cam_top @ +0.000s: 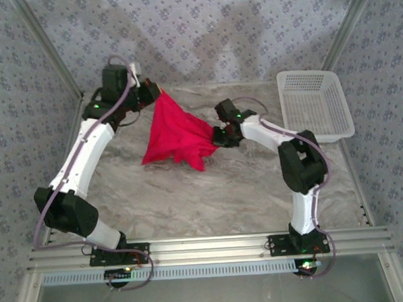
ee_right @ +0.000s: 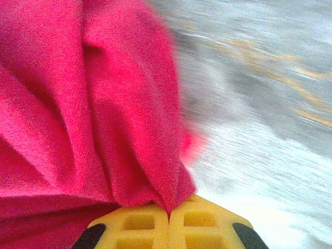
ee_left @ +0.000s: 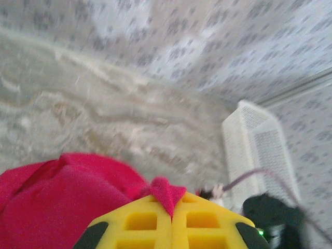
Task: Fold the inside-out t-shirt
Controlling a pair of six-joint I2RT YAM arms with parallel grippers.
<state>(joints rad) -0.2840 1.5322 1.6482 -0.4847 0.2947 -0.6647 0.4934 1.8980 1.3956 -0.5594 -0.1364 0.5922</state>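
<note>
The inside-out t-shirt [cam_top: 175,135] is a bright red bunch of cloth hanging between both arms above the marbled table. My left gripper [cam_top: 156,94] holds its top corner at the back left, raised off the table. In the left wrist view the yellow jaws are pressed together on a small red fold of the t-shirt [ee_left: 167,194]. My right gripper [cam_top: 217,135] grips the cloth's right side, lower down. The right wrist view has the t-shirt [ee_right: 88,104] draping from its shut yellow jaws. The lower folds trail down to the table.
A white plastic basket [cam_top: 315,104] stands at the back right of the table, seen again as the basket [ee_left: 257,150] in the left wrist view. Patterned walls close in the back and sides. An aluminium rail [cam_top: 206,247] runs along the near edge.
</note>
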